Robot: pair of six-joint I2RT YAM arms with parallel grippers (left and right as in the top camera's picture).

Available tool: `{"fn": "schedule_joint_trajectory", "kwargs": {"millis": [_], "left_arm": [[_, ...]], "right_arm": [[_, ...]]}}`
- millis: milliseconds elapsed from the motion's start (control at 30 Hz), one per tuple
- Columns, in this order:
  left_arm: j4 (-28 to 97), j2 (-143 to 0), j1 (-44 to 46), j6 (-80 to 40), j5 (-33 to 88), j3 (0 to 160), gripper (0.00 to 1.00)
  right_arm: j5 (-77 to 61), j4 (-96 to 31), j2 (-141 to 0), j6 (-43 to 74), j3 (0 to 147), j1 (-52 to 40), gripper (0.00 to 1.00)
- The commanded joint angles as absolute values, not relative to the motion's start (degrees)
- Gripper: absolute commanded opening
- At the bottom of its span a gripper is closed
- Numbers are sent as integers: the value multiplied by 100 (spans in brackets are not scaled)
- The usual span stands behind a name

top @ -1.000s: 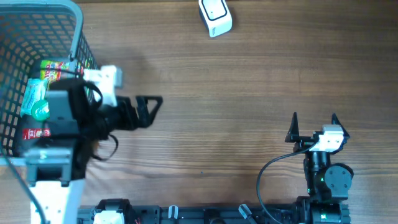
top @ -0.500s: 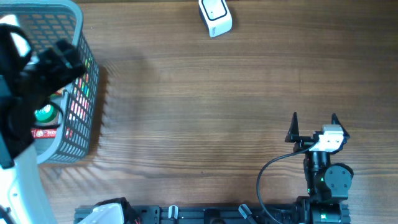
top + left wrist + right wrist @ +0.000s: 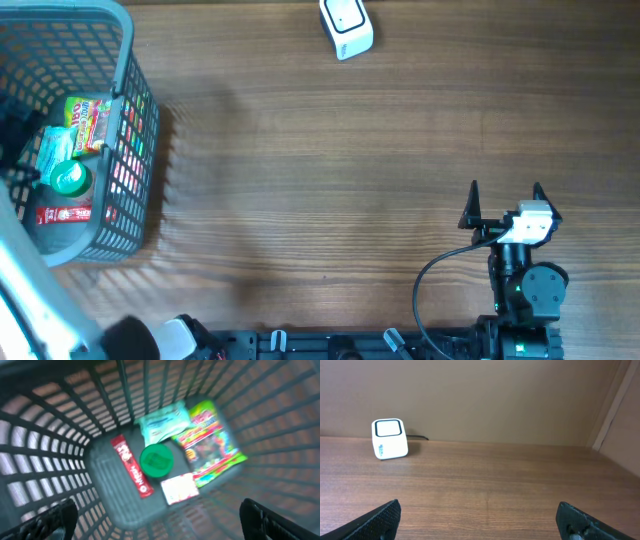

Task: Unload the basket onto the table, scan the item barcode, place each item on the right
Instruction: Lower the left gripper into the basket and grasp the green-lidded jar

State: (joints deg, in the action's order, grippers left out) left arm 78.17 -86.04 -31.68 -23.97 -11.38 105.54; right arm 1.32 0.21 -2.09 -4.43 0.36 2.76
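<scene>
1. The basket [image 3: 138, 120] sits at the far-left corner of the bench [image 3: 320, 150], and its left side runs off the overhead view. It has tall mesh walls all round, so the only way in is from the top.
2. All the items are inside, on the basket floor. The red bar [image 3: 131, 465] has its long axis on a diagonal in the left wrist view, upper left to lower right. The tub with the green cap [image 3: 156, 460] is just beside it. The candy bag [image 3: 210, 442] lies on the other side of the tub, angled the same way as the bar. A small white and pink packet [image 3: 179, 489] sits below the cap.
3. The left tool [image 3: 155, 515] hovers over the basket mouth, jaws wide, with nothing between them.
4. The right tool [image 3: 505, 195] is at the near-right of the bench, also spread wide and holding nothing, fingers pointing to the far edge.
5. The scanner [image 3: 345, 28] stands at the far edge, well apart from the basket, window facing the right wrist camera.
6. There's a broad stretch of bare wood between the basket, the scanner and the right tool.
</scene>
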Motion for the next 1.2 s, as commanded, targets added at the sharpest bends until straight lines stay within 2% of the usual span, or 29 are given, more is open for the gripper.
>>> {"fn": "schedule_joint_trajectory", "kwargs": {"millis": [0, 400, 600, 733, 1167], "left_arm": [[7745, -9205, -3205, -1470, -1302, 10182, 100], [7389, -10556, -3323, -276, -1278, 10108, 100], [7297, -10895, -3747, 545, 169, 10007, 100], [7074, -10997, -3913, 836, 617, 9590, 100], [6377, -11006, -3911, 1033, 377, 8986, 100]], "right_arm": [[115, 47, -209, -495, 30, 252, 100], [115, 47, -209, -495, 32, 252, 100], [115, 49, -209, -493, 32, 252, 100], [115, 47, -209, -495, 32, 252, 100], [115, 49, -209, -493, 32, 252, 100]]}}
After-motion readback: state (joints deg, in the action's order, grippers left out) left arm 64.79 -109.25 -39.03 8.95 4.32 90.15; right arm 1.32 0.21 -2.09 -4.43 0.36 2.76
